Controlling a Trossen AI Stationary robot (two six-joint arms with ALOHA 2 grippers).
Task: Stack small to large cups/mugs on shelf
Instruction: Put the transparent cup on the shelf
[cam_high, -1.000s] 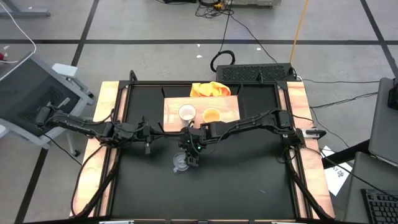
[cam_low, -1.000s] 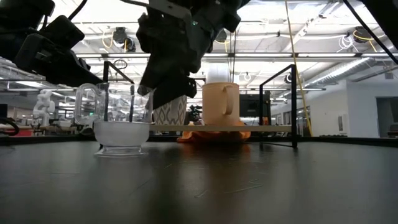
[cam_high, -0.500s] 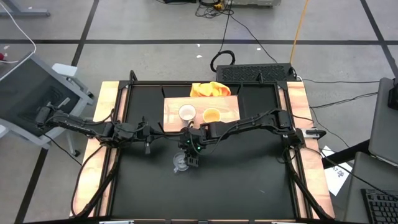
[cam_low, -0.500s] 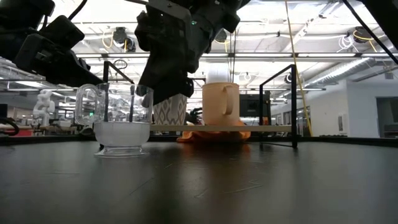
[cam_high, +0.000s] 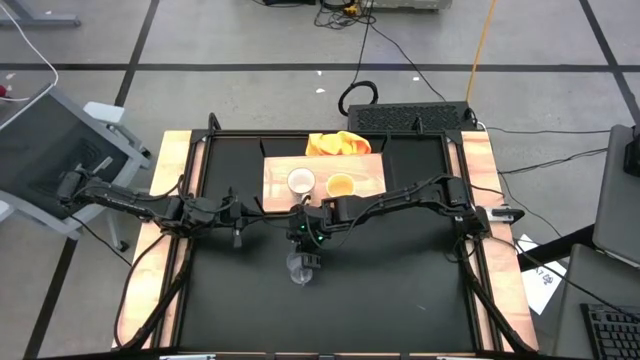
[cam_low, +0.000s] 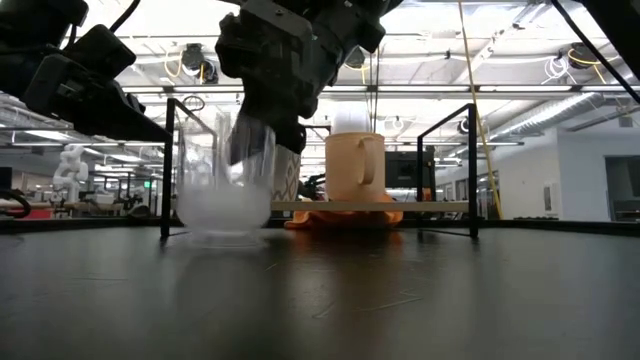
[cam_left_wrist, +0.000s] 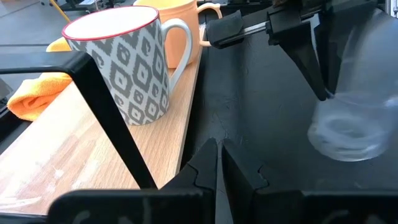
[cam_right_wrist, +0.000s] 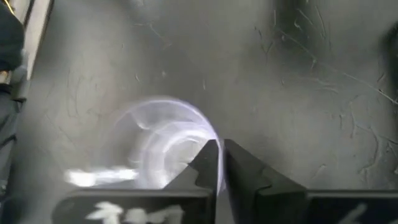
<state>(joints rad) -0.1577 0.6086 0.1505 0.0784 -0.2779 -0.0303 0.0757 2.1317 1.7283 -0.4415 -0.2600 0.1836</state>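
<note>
Glass cup (cam_high: 300, 270): clear, thin-walled and round, with a thicker, milky-looking base. Low over the black matte tabletop (cam_high: 400, 290), near its middle, in front of the shelf (cam_high: 372, 176) and well apart from it. Cannot tell whether the base rests on the surface or sits just off it.

On the shelf, a flat rectangular board of pale wood with fine visible grain: white mug (cam_high: 299, 181), cylindrical, glossy, covered in a grey diamond print with a thin red line round the lip and a plain white loop handle; just beside it, orange mug (cam_high: 340, 185), smooth, matte, of similar shape, handle likewise looped. Both upright, close together, not stacked. Behind the board, a crumpled orange-yellow cloth (cam_high: 338, 145), soft and folded. Around it all, a thin black metal frame (cam_left_wrist: 112, 118) of square bars.

Right hand (cam_high: 312, 258): directly over the cup, pointing down. Fingers drawn together to a hairline gap, tips at the cup's rim, seemingly one inside and one outside, pinching the thin glass wall. Nothing else touched.

Left hand (cam_high: 238, 232): off to the left of the cup, above the tabletop, aimed toward the shelf's edge. Fingers pressed together, empty, touching nothing.
</note>
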